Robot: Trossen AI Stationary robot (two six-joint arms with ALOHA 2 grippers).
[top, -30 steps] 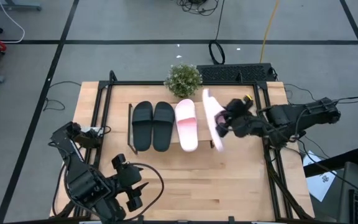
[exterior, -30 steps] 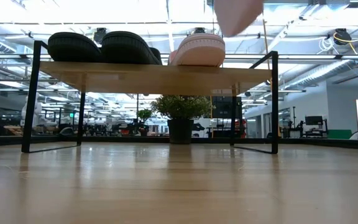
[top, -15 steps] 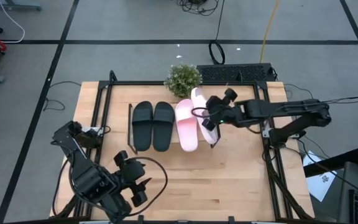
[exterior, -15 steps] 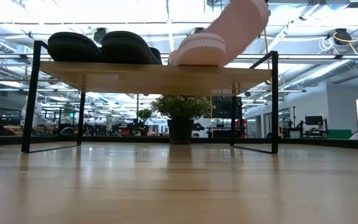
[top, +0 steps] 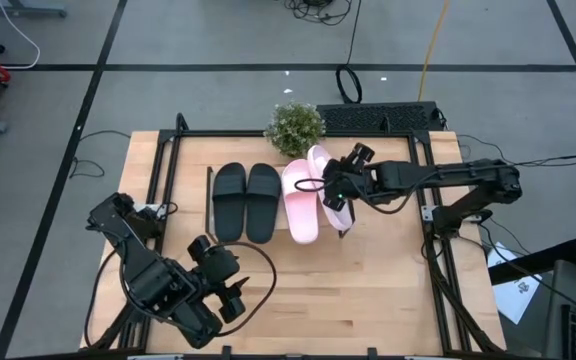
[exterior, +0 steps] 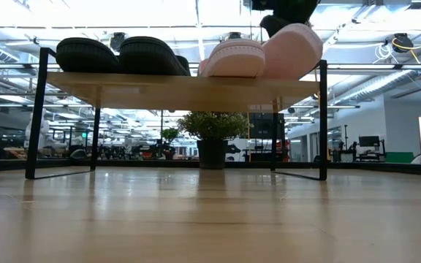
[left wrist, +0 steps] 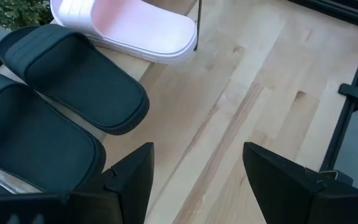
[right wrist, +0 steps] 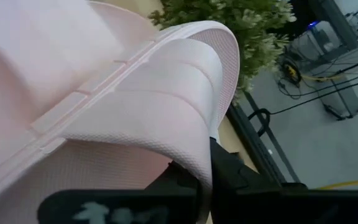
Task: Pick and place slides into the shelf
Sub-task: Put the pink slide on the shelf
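Note:
The shelf carries two black slides side by side and one pink slide flat on its board. A second pink slide stands tilted just to the right of the first; in the low view this slide leans over the shelf's right end. My right gripper is shut on it, reaching in from the table's right. My left gripper hovers open over the table's near left part, touching nothing; its wrist view shows the black slides. My right gripper holds the second pink slide by its wide strap, pinched with one dark finger tucked under the strap's edge. It comes slanting down from the table's right. The slide is tilted on its side, its lower edge at the shelf board beside the first pink slide.
A small potted plant stands at the table's far edge behind the shelf, and a black keyboard lies to its right. Black frame rails run along the table's sides. Bare tabletop lies in front of the shelf.
My right gripper has moved toward the table's left and down, carrying the second pink slide from above and right of the shelf onto its right end, beside the first pink slide. My left arm has shifted a little toward the shelf.

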